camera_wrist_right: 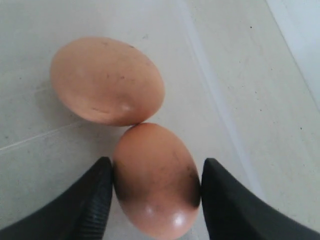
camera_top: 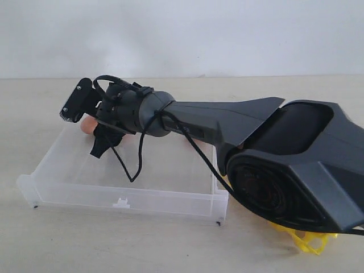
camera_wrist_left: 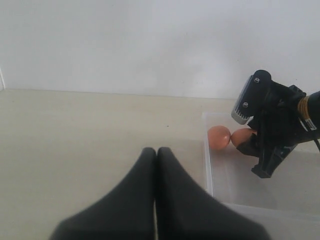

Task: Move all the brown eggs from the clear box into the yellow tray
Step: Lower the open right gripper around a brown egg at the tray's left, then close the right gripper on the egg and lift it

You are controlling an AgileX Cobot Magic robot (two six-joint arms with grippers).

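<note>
Two brown eggs lie touching in a far corner of the clear box [camera_top: 125,199]. My right gripper [camera_wrist_right: 156,162] reaches into that corner. Its two fingers press the sides of the nearer brown egg [camera_wrist_right: 156,177], which rests on the box floor. The other brown egg [camera_wrist_right: 107,80] lies free just beyond it. In the exterior view only one egg [camera_top: 87,125] shows past the right gripper [camera_top: 99,136]. The yellow tray [camera_top: 310,242] peeks out under the right arm at the front right. My left gripper [camera_wrist_left: 156,152] is shut and empty over the bare table beside the box.
The right arm [camera_top: 227,128] stretches across the box from the right and hides most of the tray. A black cable [camera_top: 133,170] hangs from the wrist into the box. A pale wall [camera_top: 182,34] stands behind the table.
</note>
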